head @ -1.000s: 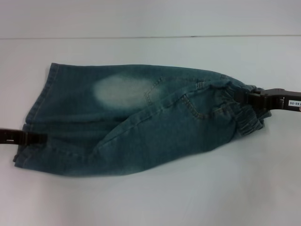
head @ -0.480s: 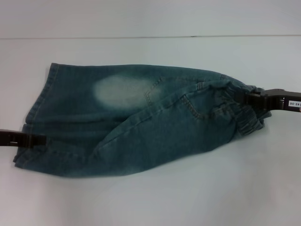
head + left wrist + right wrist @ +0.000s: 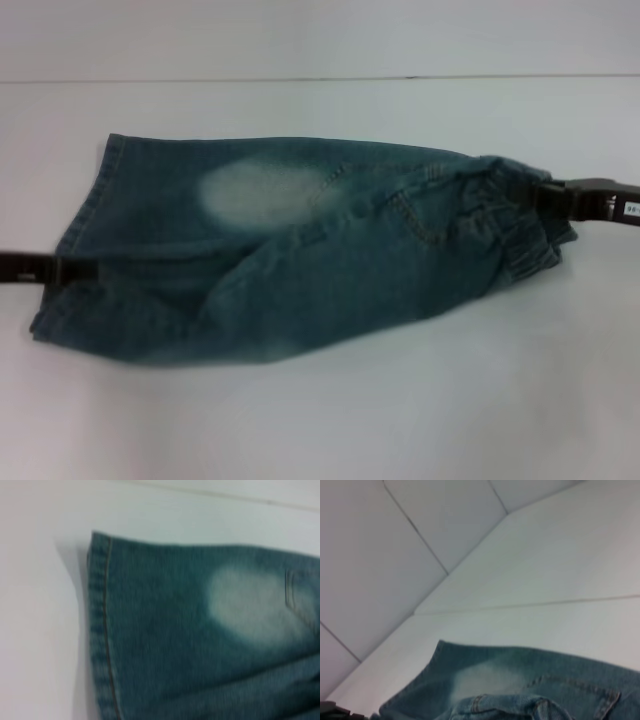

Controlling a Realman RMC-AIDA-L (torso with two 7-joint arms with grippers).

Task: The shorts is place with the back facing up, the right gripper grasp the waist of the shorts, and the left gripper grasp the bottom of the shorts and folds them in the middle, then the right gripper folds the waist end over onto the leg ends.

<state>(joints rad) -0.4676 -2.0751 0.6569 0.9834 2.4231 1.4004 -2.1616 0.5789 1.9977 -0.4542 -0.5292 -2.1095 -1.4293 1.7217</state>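
Shorts (image 3: pixel 300 250) folded lengthwise on white bench (image 3: pixel 320 420); right gripper (image 3: pixel 560 198) jaws clamp the waist (image 3: pixel 520 235), left gripper (image 3: pixel 75 270) jaws clamp the near leg's end (image 3: pixel 75 250).

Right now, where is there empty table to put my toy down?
The table is bare along the near edge in front of the shorts, and in the strip behind them up to the back line. The middle is crowded: denim fills it, with the left pincer at the hem and the right pincer at the waist.
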